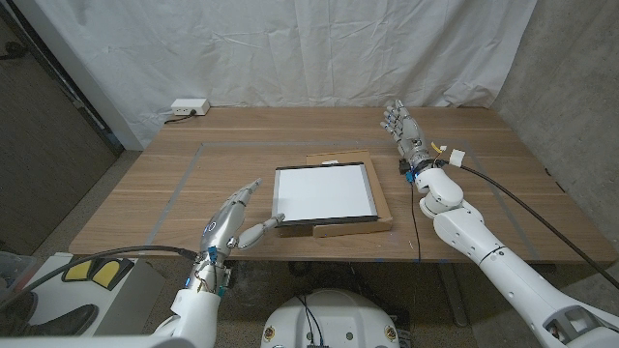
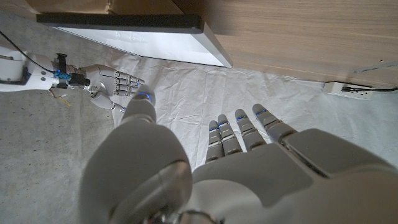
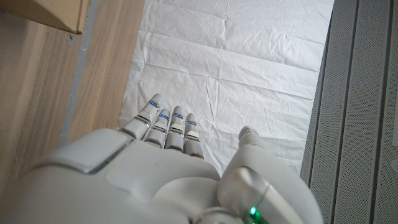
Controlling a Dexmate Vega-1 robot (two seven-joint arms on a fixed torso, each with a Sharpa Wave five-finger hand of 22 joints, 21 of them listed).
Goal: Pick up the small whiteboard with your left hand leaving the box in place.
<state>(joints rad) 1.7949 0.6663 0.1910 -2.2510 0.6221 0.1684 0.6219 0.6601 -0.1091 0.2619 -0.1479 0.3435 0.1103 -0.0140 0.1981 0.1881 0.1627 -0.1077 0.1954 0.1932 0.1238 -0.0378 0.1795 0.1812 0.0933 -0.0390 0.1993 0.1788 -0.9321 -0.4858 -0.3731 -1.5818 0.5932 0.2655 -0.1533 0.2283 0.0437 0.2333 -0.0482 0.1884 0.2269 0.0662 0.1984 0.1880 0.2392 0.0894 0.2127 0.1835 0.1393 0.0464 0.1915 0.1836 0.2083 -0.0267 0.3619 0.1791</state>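
A small whiteboard (image 1: 324,193) with a black frame lies on a flat cardboard box (image 1: 385,211) near the table's front edge. My left hand (image 1: 232,218) is open just left of the board's near-left corner, thumb tip almost at the frame, fingers stretched out. In the left wrist view the whiteboard (image 2: 149,38) shows beyond my left hand (image 2: 205,168), which holds nothing. My right hand (image 1: 403,128) is open, upright, to the right of and behind the box, apart from it. The right wrist view shows my right hand (image 3: 168,168) with straight fingers and a corner of the box (image 3: 53,14).
A white power strip (image 1: 188,107) with a cable sits at the table's back left corner. Grey tape lines (image 1: 184,184) mark a rectangle on the wooden table (image 1: 145,203). A white sheet hangs behind the table. A black cable runs off my right wrist.
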